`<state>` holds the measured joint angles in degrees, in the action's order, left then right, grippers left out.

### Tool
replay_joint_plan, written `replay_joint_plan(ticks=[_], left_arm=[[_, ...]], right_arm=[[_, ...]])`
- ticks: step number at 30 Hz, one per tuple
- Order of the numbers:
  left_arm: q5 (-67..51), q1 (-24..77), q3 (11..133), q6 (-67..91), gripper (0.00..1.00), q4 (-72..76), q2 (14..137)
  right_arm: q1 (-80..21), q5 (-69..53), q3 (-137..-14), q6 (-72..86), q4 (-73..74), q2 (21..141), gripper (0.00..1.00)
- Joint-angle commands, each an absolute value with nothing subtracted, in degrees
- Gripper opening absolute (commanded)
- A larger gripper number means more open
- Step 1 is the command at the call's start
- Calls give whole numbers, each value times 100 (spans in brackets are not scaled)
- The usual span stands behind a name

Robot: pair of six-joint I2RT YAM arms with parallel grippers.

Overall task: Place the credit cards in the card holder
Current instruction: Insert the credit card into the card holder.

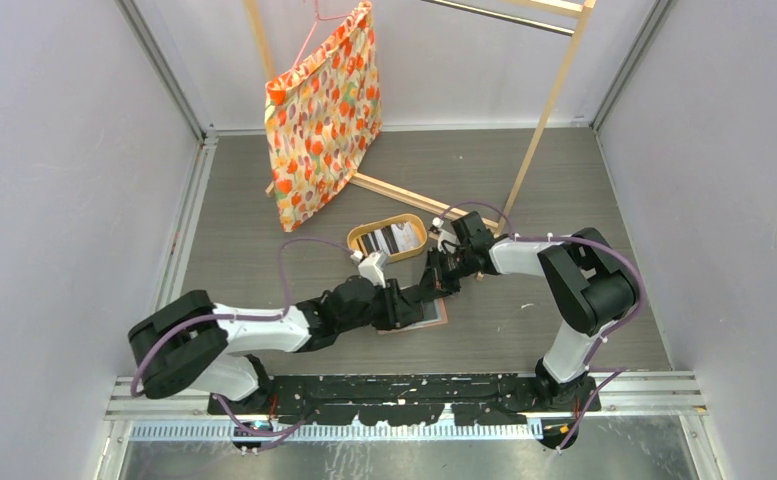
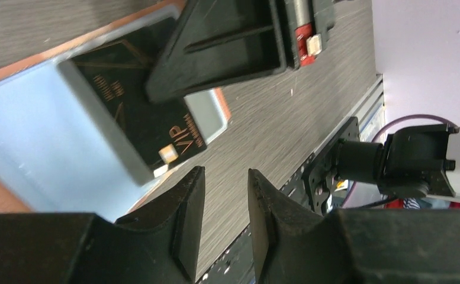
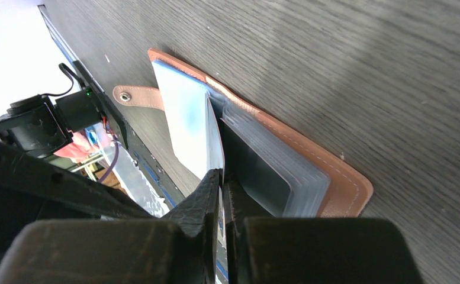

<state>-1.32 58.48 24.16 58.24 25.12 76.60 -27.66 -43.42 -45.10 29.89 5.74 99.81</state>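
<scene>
The card holder (image 1: 426, 320) lies open on the table, salmon leather (image 3: 346, 189) outside, light-blue pockets (image 2: 32, 130) inside. A black credit card (image 2: 126, 100) with gold VIP lettering sits partly in a pocket. My right gripper (image 3: 222, 180) is shut on the edge of one of the holder's pockets, and its finger (image 2: 227, 47) covers part of the card. My left gripper (image 2: 226, 177) hovers just beside the holder's edge, open with nothing between its fingers. In the top view both grippers, left (image 1: 404, 302) and right (image 1: 432, 283), meet over the holder. More credit cards (image 1: 396, 238) lie in the oval tray.
The oval wooden tray (image 1: 359, 236) stands just behind the grippers. A flowered bag (image 1: 324, 110) hangs from a wooden rack (image 1: 544, 110) at the back. The holder's snap tab (image 3: 135, 96) points toward the table's near rail (image 2: 334, 160).
</scene>
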Motion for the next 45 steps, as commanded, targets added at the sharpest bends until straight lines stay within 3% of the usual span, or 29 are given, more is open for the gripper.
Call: replay_joint_plan(ticks=[1, 14, 29, 35, 45], left_arm=[[819, 6158, 2960, 5879, 34, 2906, 8098], [1619, 6457, 3543, 6004, 30, 2897, 9256], [2364, 6763, 4061, 6111, 30, 1774, 9309], [2959, 6964, 4214, 6291, 29, 928, 9237], [3085, 6971, 4148, 6403, 29, 789, 9198]], right_arm=[[-2800, -3977, -4635, 2830, 711, 10063, 11], [-2812, -3956, -4656, 2810, 756, 10103, 11], [-2836, -3909, -4690, 2725, 829, 10095, 16], [-2837, -3899, -4715, 2698, 870, 10074, 20], [-2831, -3848, -4838, 2406, 1135, 9961, 29]])
